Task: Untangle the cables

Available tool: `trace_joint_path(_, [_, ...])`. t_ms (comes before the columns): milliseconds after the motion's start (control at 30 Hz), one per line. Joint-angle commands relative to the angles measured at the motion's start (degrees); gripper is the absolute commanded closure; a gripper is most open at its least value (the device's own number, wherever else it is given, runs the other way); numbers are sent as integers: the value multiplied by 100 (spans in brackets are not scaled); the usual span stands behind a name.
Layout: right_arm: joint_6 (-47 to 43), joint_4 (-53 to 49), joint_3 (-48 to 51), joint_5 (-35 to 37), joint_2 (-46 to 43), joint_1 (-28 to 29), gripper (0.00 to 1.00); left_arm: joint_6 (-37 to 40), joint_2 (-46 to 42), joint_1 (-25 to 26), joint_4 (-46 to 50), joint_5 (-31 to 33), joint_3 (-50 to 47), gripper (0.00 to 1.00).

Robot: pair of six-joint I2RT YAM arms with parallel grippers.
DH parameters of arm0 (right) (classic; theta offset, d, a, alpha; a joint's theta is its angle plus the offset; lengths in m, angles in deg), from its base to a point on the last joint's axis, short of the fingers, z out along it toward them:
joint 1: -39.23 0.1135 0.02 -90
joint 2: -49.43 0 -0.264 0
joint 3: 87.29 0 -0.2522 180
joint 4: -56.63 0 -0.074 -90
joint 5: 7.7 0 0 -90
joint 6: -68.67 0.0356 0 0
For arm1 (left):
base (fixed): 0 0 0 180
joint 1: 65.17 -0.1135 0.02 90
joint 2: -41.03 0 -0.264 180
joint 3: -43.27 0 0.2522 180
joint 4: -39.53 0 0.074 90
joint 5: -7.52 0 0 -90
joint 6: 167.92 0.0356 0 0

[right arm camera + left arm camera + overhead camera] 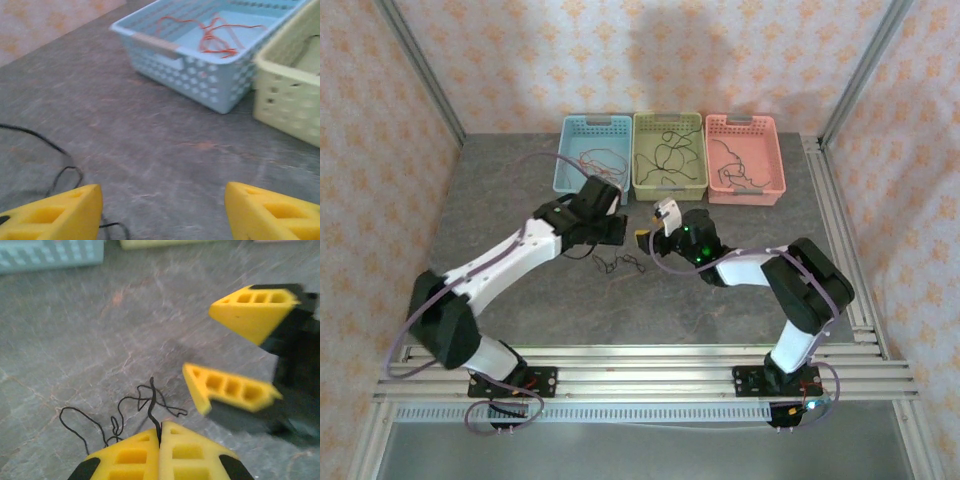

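The cables (620,263) are mostly sorted, I judge: red ones (215,37) lie in the blue basket (165,47), dark ones in the green basket (669,188) and pink basket (745,195) at the far edge. One black clump (120,415) is left on the table (520,300) between my arms. My left gripper (160,427) pinches a strand of it, and my right gripper (162,200) stands open just beside.

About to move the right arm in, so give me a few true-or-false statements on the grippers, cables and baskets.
1. The left gripper is shut on the black cable. True.
2. The right gripper is shut. False: its jaws stand open.
3. The blue basket holds a red cable. True.
4. The green basket is empty. False: a dark cable lies in it.
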Motion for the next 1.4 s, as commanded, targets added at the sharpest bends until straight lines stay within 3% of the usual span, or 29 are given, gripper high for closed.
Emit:
trace_joint_path(0, [-290,-195,-188,-309,-24,-22,34,-72,344,11,219,-51,282,87])
trace_joint_path(100, [-392,-349,-199,-285,-37,-27,34,-111,302,-15,219,102,285,53])
trace_joint_path(300, [-556,-642,-344,-809,92,27,33,-162,-203,-191,118,183,100,34])
trace_joint_path(467, [-744,-1084,-701,-1100,411,303,30,-208,-871,-231,-38,325,-213,31])
trace_joint_path(700, [-801,-2294,-1505,-606,949,628,27,-271,-1796,-469,-76,484,-741,31])
trace_joint_path(933, [-1406,-3643,-2149,45,1450,896,29,-316,-2056,-664,-253,458,-1120,31])
trace_joint_path(1067, [-1583,-3919,-2246,202,1555,896,40,-354,-2109,-745,-463,494,-1357,31])
trace_joint_path(1233, [-1802,-4293,-2455,174,1604,905,71,-441,-2201,-807,-697,634,-1578,31])
trace_joint_path(1300, [-1751,-3931,-2268,224,1396,905,87,-461,-2286,-825,-799,696,-1673,30])
trace_joint_path(1367, [-1628,-3378,-1986,302,1097,896,98,-479,-2413,-837,-869,822,-1760,31])
